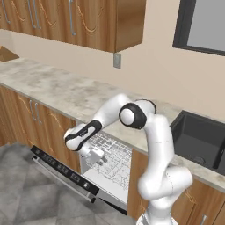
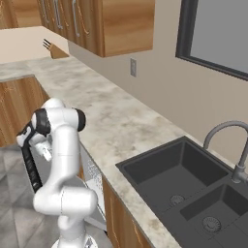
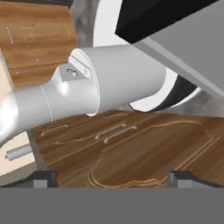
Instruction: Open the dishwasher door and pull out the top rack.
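The dishwasher door point(image 1: 66, 172) hangs open, tilted down toward the floor, its black button strip along the front edge. Behind it, in the opening under the counter, sits the white wire top rack point(image 1: 116, 160). My gripper point(image 1: 101, 161) hovers at the rack's front left, just above the lowered door. In the hand view the gripper point(image 3: 113, 177) has its two dark fingertips point(image 3: 46, 177) far apart with nothing between them, facing wooden cabinet fronts point(image 3: 131, 148). In the right base view my own arm covers most of the grey door point(image 2: 92, 177).
A marble counter point(image 1: 57, 88) runs over wooden lower cabinets point(image 1: 26, 118). A dark double sink point(image 2: 179, 179) with a faucet point(image 2: 232, 140) lies to the right. Upper cabinets point(image 1: 88, 22) hang above. A knife block point(image 2: 55, 48) stands far left. Grey tile floor point(image 1: 22, 193) lies before the door.
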Robot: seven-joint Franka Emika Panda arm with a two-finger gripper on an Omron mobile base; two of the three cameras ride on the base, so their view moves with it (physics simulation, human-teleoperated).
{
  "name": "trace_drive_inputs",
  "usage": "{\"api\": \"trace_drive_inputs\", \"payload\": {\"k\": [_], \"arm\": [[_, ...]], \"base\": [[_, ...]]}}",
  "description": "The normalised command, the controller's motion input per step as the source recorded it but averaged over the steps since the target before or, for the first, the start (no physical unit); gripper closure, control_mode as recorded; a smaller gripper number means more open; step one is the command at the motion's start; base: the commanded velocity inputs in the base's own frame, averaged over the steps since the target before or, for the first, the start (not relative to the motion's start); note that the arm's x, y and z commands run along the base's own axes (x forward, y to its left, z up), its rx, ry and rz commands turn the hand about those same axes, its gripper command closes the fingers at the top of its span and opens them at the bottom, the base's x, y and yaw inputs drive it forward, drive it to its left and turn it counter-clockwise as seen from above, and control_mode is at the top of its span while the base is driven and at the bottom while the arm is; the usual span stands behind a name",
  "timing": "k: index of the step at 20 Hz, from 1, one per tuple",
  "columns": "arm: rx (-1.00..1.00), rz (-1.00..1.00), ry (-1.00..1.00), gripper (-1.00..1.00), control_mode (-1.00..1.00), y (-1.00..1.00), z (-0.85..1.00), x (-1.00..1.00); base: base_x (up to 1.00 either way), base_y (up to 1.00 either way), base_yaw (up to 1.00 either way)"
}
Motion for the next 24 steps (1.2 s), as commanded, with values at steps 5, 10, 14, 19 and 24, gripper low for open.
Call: {"api": "trace_drive_inputs", "payload": {"k": [5, 10, 14, 19, 24], "arm": [[-0.01, -0.01, -0.32, -1.0, -1.0, -0.68, -0.49, 0.09], [-0.02, 0.0, -0.34, -1.0, -1.0, -0.46, -0.3, 0.24], [-0.03, 0.0, -0.4, -1.0, -1.0, -0.21, -0.09, 0.19], [-0.22, 0.01, -0.61, -1.0, -1.0, 0.06, -0.2, 0.05], [-0.1, -0.07, -0.33, -1.0, -1.0, -0.11, 0.03, 0.5]], "base": [[0.0, 0.0, 0.0], [0.0, 0.0, 0.0], [0.0, 0.0, 0.0], [0.0, 0.0, 0.0], [0.0, 0.0, 0.0]]}}
